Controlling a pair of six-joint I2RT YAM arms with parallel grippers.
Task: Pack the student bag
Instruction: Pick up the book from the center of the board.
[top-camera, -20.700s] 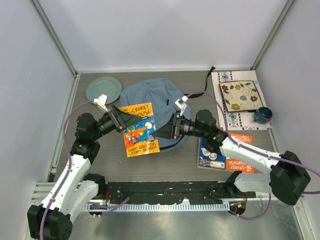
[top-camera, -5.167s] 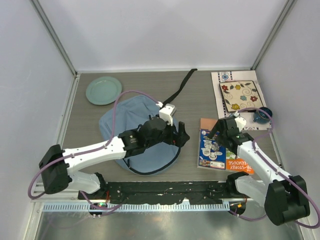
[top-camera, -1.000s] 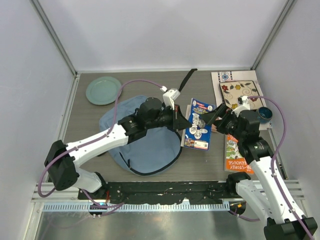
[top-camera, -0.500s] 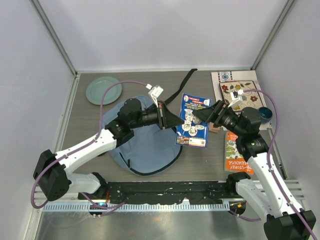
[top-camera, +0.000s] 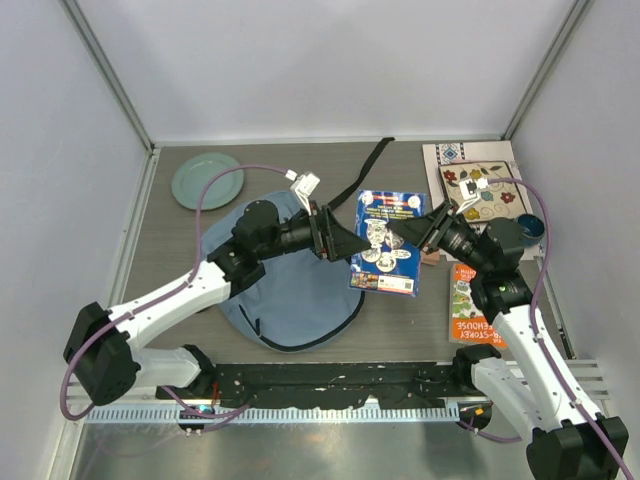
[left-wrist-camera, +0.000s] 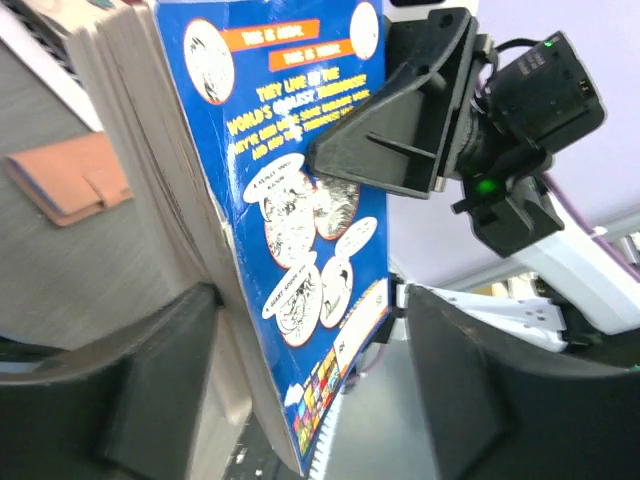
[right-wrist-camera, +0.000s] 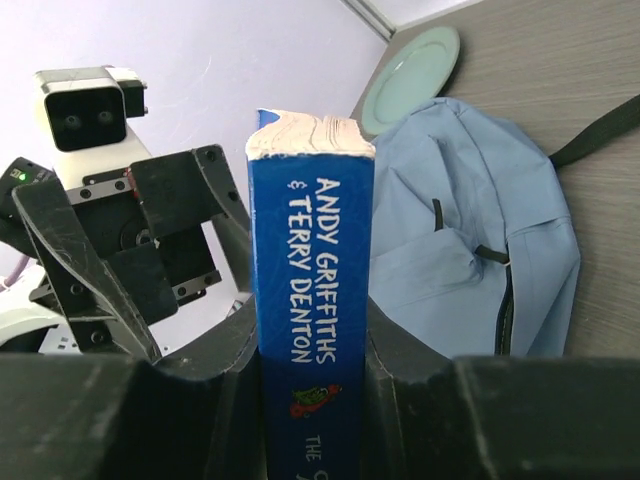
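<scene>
While bag (top-camera: 290, 290) lies limp left of centre, right claw (top-camera: 425, 232) clamps book (top-camera: 388, 245) aloft; left claw (top-camera: 345, 243) gapes around its page edge. Bag looks soft, light, floppy; best pinched beside zipper (right-wrist-camera: 505, 300).

student bag (top-camera: 290, 285) lies flat on the tabletop (top-camera: 165, 250), left of centre. plate (top-camera: 207, 181) sits in the far left corner, beyond the bag. strap (top-camera: 365, 170) runs from the bag's far right side toward the far edge, mid-table. book (top-camera: 388, 243) is held above the tabletop just right of the bag, between the two arms: left end effector (top-camera: 335, 240) on its left with a finger either side of it, right end effector (top-camera: 420, 232) on its right, clamped on the spine. wallet (left-wrist-camera: 65, 185) lies on the tabletop under the book's right edge. mat (top-camera: 447, 153) is far right, with tile (top-camera: 482, 190) on it and mug (top-camera: 527, 228) at its near right corner. second book (top-camera: 475, 310) lies flat near right, nearer than the mat.
</scene>
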